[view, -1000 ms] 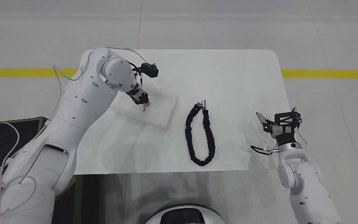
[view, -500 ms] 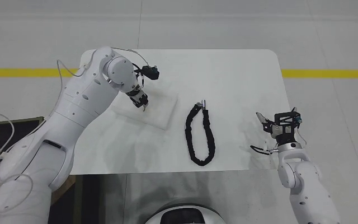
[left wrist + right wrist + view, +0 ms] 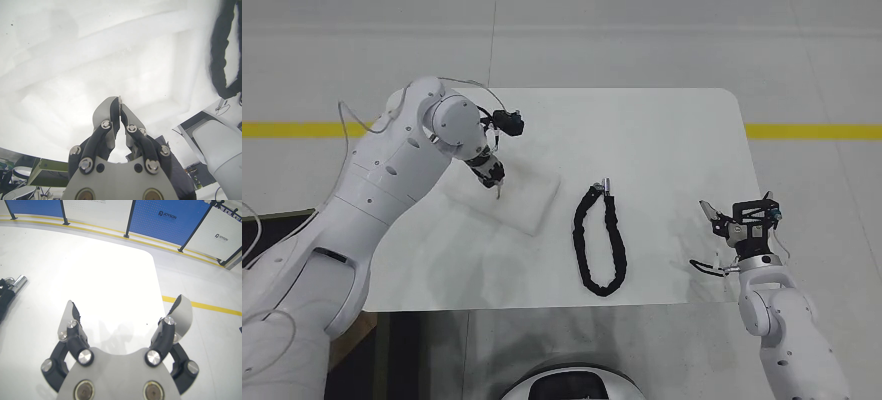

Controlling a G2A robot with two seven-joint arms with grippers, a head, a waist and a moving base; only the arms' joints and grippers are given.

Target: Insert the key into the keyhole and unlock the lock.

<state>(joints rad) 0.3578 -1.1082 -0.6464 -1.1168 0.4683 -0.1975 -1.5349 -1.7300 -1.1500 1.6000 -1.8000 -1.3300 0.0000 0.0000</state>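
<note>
A black fabric-covered chain lock [image 3: 600, 245] lies looped at mid-table, its silver lock cylinder [image 3: 603, 186] at the far end; the cylinder [image 3: 19, 281] is also seen from the right wrist. My left gripper [image 3: 498, 184] hangs over a white foam pad [image 3: 530, 203] left of the chain. Seen from its own wrist, the left gripper [image 3: 120, 102] is shut on a thin metal key [image 3: 119, 106], held edge-on between the pads just above the foam. My right gripper [image 3: 712, 238] sits near the table's front right edge, open with nothing between its fingers [image 3: 74, 311].
The white table [image 3: 662, 130] has bare room between the chain and the right gripper and along its far side. The chain [image 3: 219, 56] lies just past the foam pad's edge in the left wrist view. Floor with a yellow line [image 3: 812, 131] surrounds the table.
The left arm has shifted a little toward the far side of the foam pad and its gripper has closed. The right arm and the chain have not moved.
</note>
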